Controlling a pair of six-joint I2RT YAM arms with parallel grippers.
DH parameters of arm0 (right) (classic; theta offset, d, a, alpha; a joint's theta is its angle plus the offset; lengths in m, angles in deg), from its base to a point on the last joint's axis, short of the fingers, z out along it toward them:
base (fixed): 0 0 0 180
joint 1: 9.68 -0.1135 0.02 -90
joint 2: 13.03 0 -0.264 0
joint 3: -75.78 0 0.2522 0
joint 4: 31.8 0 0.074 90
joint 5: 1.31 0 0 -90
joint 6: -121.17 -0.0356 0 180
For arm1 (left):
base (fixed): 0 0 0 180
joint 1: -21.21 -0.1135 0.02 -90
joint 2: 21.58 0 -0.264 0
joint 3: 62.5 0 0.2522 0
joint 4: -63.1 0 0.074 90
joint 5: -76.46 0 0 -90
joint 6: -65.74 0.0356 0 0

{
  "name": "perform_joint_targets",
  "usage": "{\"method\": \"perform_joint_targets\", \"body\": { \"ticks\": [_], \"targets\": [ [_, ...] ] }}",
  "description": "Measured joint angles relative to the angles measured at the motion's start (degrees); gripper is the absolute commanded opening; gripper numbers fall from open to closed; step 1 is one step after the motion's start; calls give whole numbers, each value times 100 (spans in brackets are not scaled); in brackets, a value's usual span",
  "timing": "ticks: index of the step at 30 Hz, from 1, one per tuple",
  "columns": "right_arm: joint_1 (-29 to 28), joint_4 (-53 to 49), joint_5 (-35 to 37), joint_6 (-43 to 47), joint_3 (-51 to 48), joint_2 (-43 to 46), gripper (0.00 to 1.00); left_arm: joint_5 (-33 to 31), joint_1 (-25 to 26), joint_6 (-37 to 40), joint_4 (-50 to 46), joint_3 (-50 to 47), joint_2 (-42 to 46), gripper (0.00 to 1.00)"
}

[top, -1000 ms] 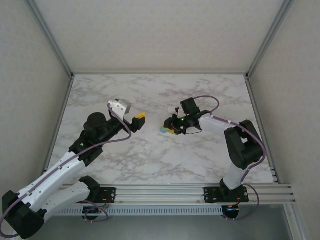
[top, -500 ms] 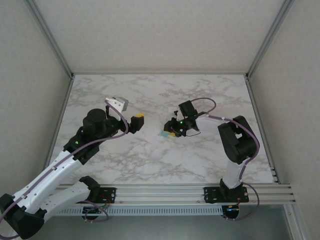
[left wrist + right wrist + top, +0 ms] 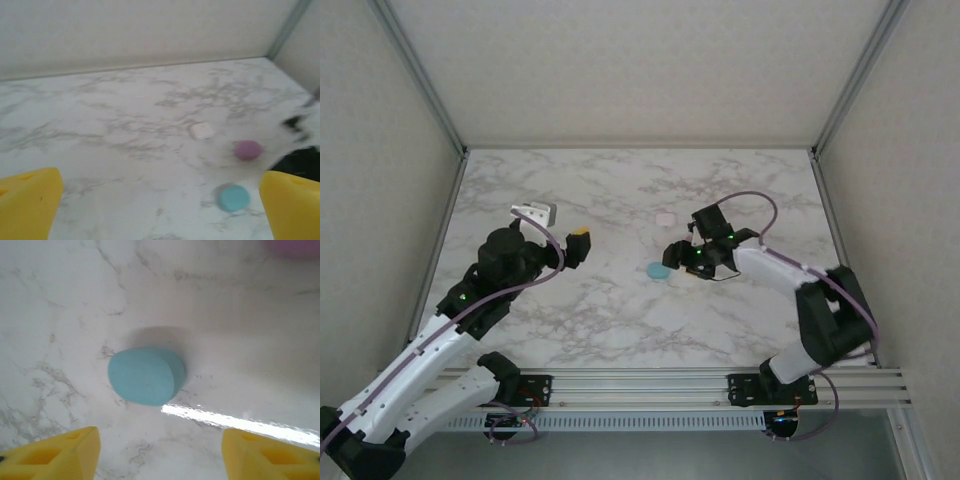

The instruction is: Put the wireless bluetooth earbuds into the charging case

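Note:
A teal charging case lies shut on the marble table, just ahead of my right gripper, which is open with nothing between its yellow fingers. From above, that teal case sits just left of the right gripper. My left gripper hangs open and empty well to the left, looking toward the teal case, a pink case and a whitish case. The earbuds are out of view.
The whitish case lies a little behind the teal one. The pink case is at the top edge of the right wrist view. Walls and metal posts enclose the table.
The right gripper opened, let go of the teal case and drew back to the right. The left arm pulled back to the left and its jaws widened a little.

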Motion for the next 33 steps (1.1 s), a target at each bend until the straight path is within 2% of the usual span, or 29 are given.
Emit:
{"method": "perform_joint_targets", "body": {
  "ticks": [2,5,6,9,12,15,18,21,25,27,29,33],
  "targets": [
    [0,-247,590,50,9,570,75,-262,-243,-7,52,-203,-15,100],
    [37,-588,1980,214,61,1388,96,-664,-970,-52,184,-540,-166,100],
    [61,-612,2533,317,61,1580,99,-772,-1266,-44,293,-645,-264,100],
    [289,59,4111,1016,-302,1937,99,-1110,-1945,92,734,-918,-811,100],
    [857,1123,4776,1853,-964,1674,99,-1255,-2339,254,1353,-1163,-1554,100],
    [1469,1869,4795,2400,-1298,713,99,-1276,-2629,382,2087,-1460,-2337,100],
    [1716,2900,4437,2892,-1818,223,99,-1147,-2833,505,2800,-1661,-2979,100],
    [1899,3783,3777,3364,-2273,146,98,-815,-2981,592,3423,-1742,-3346,100],
    [2378,4826,2520,3620,-2404,133,99,-103,-3134,632,4271,-1818,-3530,100],
    [2577,5801,2052,3685,-2723,74,99,341,-3143,708,4605,-1902,-3550,100],
    [2597,6422,1779,3709,-3045,-114,99,704,-3143,763,5062,-2017,-3692,100],
    [2594,6502,1714,3674,-3163,-348,99,785,-3176,697,5635,-2120,-4277,100]
  ]
}}
